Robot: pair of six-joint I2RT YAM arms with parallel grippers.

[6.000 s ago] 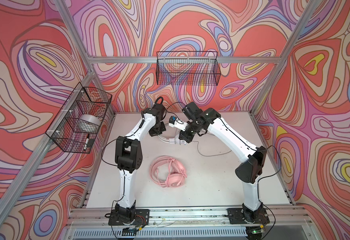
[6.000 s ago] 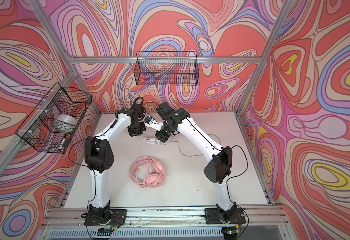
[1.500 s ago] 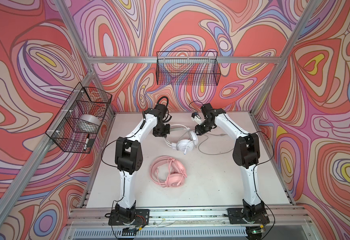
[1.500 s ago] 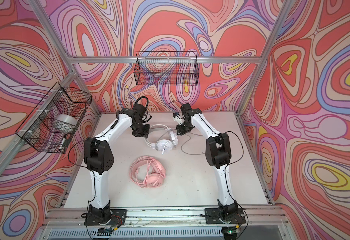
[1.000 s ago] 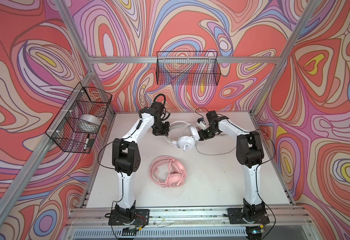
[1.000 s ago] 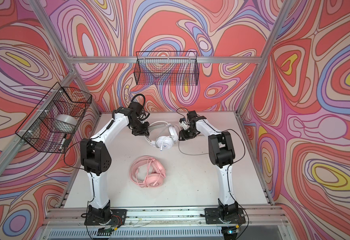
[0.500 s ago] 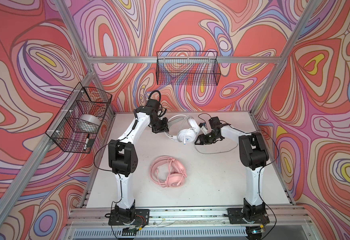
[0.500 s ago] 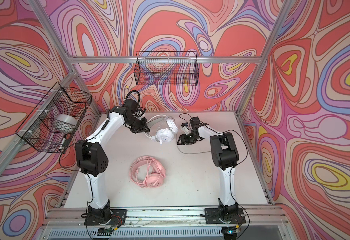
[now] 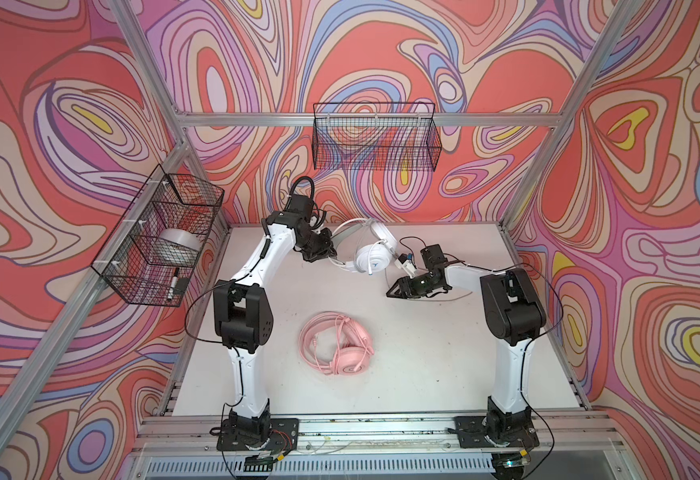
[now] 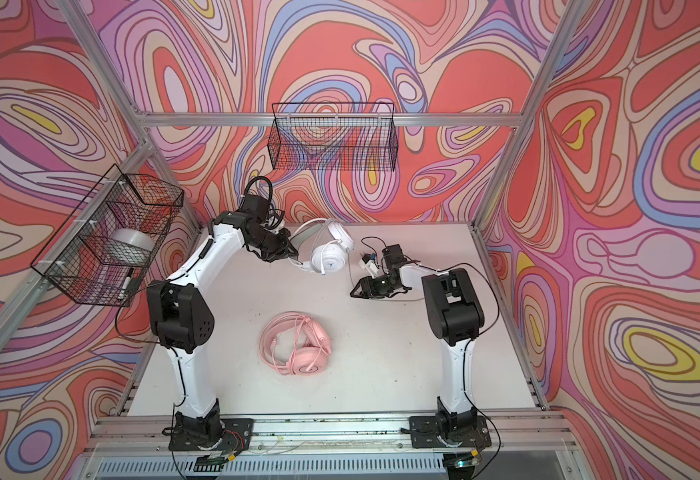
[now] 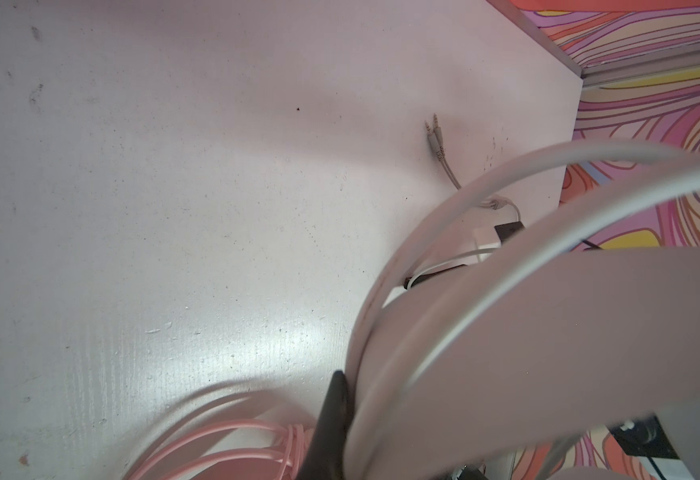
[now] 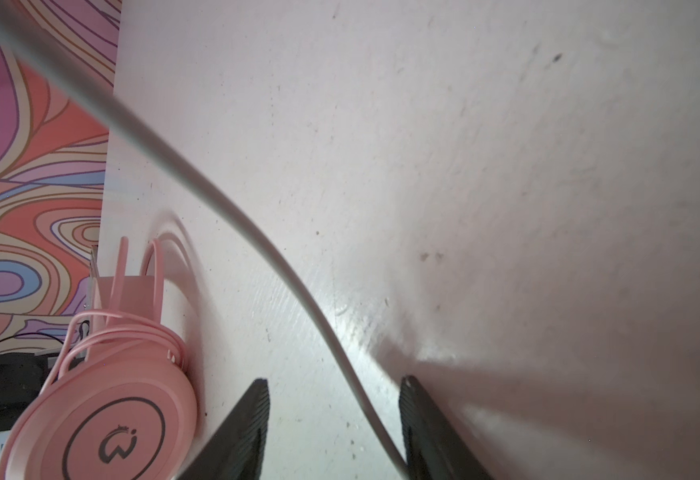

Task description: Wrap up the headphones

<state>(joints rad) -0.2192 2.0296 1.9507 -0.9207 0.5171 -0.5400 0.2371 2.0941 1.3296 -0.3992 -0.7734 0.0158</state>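
One pink headset (image 12: pixel 90 399) bears a circled W-like logo (image 12: pixel 117 446).

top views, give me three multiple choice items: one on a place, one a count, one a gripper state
1. Where on the table does the pink headset lie?
A. at the back edge
B. mid-table, between the two arms
C. at the right edge

2. How many wire baskets hang on the walls?
A. one
B. two
C. three

3. How does the right gripper stand?
A. open, with the grey cable running between its jaws
B. shut on the pink headset
C. shut on nothing

Answers:
1 B: both top views show it on the bare surface between the arms.
2 B: one on the back wall, another on the left wall.
3 A: the right wrist view shows the fingers apart with the cable between them.
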